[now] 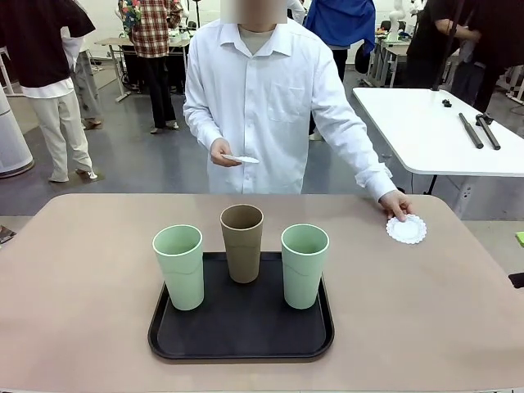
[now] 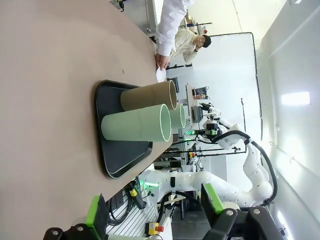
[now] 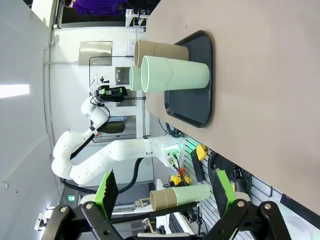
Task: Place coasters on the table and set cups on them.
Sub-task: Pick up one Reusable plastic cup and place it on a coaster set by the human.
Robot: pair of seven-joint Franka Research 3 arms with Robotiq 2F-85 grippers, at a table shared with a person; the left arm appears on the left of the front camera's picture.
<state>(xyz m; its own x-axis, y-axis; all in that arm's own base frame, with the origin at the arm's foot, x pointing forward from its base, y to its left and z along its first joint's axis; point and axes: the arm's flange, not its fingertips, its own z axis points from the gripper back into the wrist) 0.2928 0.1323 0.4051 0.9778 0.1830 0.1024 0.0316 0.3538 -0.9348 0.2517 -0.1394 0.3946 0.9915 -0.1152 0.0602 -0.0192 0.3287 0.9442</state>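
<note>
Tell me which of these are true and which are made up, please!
1. The brown cup, the left green cup and the right green cup all stand on the black tray. True.
2. The brown cup is lying on its side. False: it stands upright, behind and between the two green ones.
3. The person's hand touches a white coaster lying on the table. True.
4. A cup sits on that coaster. False: the coaster is bare.
5. Both pincers are squeezed shut. False: the left pincer and the right pincer are open, holding nothing.
</note>
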